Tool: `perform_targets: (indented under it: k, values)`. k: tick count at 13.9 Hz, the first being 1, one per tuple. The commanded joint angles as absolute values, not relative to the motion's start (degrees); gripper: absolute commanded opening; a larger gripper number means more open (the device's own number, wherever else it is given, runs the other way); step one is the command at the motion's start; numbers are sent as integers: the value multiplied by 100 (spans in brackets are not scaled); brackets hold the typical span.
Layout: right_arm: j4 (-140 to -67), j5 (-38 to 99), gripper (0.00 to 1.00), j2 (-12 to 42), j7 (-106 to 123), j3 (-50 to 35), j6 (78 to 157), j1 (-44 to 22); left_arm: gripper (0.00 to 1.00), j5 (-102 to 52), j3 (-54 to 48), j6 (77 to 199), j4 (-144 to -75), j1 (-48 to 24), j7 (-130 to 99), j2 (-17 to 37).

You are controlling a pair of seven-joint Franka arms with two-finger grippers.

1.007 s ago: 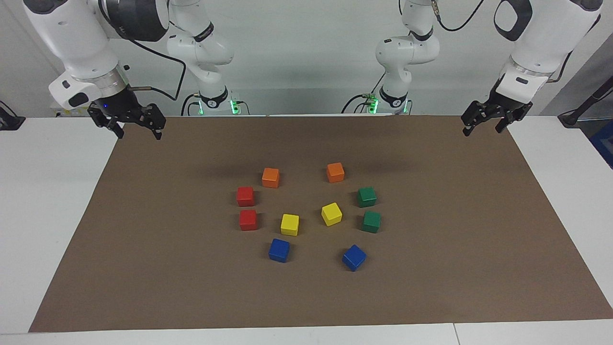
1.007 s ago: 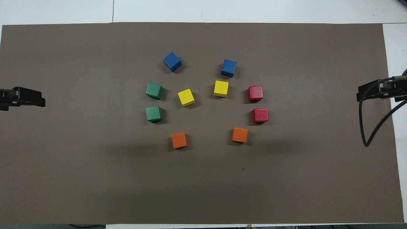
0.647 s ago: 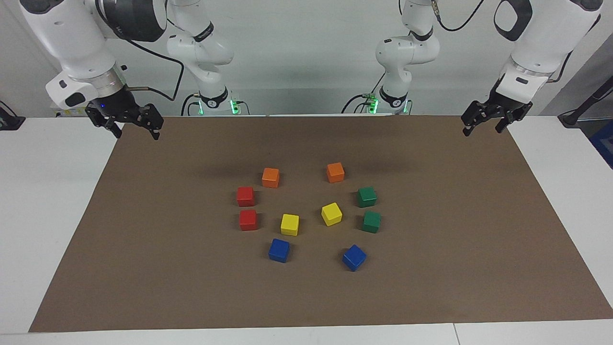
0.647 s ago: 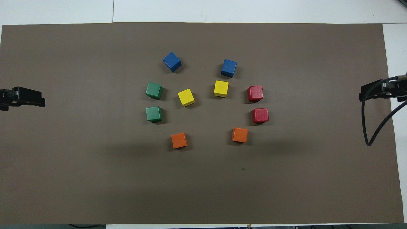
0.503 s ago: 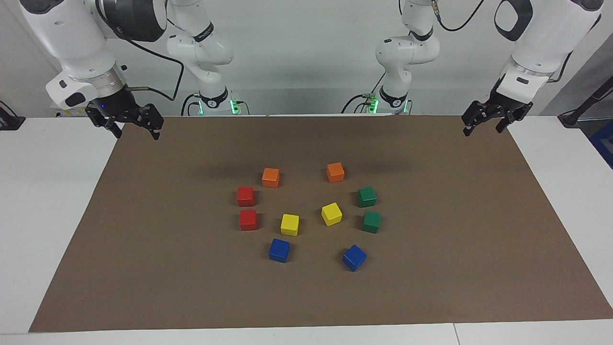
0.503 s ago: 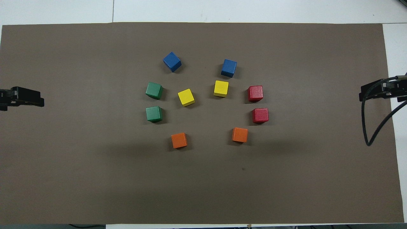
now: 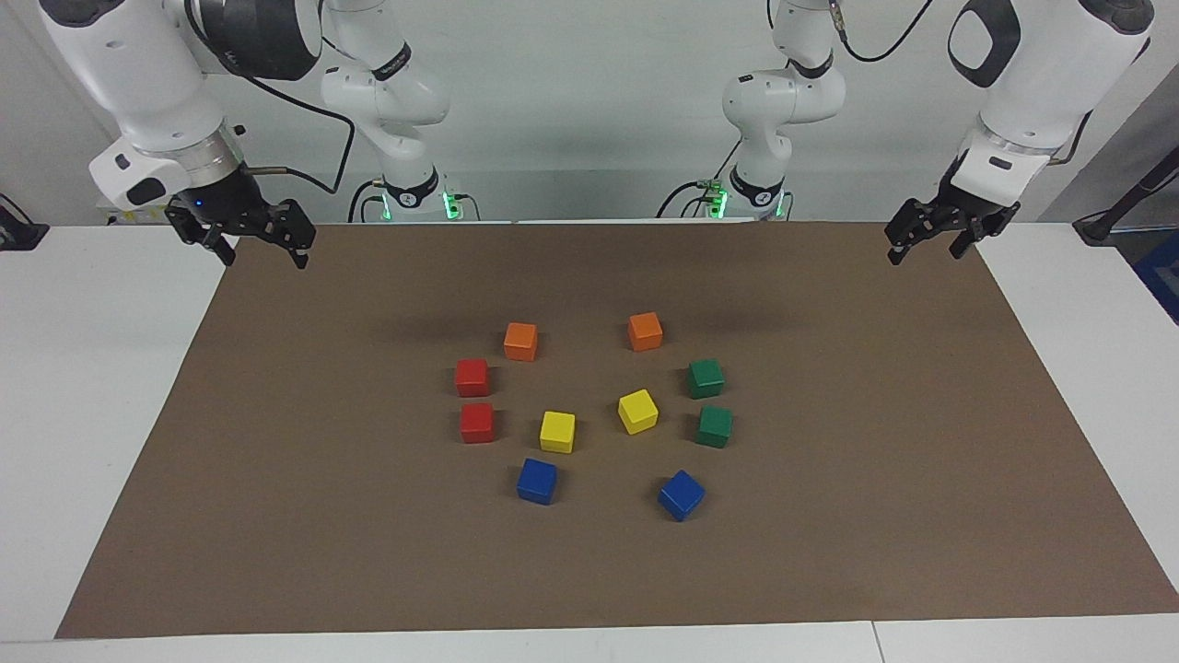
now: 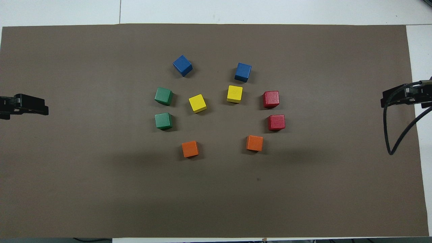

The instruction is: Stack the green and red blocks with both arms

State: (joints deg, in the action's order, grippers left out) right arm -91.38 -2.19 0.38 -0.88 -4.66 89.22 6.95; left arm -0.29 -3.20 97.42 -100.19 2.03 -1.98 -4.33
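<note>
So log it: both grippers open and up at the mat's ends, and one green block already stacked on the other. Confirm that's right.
Not quite: nothing is stacked. The overhead view shows the two green blocks lying apart on the mat, one nearer the robots. The rest holds: left gripper and right gripper hang open over the mat's ends.

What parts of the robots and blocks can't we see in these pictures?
- Overhead view: the left gripper is cut off by the picture's edge; the arm is out of frame.
- Overhead view: the right gripper is cut off too, and a black cable crosses it.
- Facing view: both arms' tops run past the top edge.
- Both views: the undersides of the green blocks and red blocks rest hidden on the brown mat.
</note>
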Motion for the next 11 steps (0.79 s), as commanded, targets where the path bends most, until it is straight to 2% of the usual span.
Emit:
perform_targets:
  k: [1,4,7,11]
  values:
    - [-9228,-36,100,-17,-560,-632,8982,694,100,-62,-325,10387,-10721,-349,-290,-695]
    - [-9631,35,100,-114,-1212,-1071,9499,694,100,-97,-334,11177,-11275,-947,-1087,-572]
    - [-10159,35,100,-80,-1712,-1431,10211,686,100,-97,-325,12021,-11417,-1580,-1914,94]
    - [-10731,35,100,289,-2582,-1450,11291,72,100,-97,-325,13075,-11697,-2117,-2390,754]
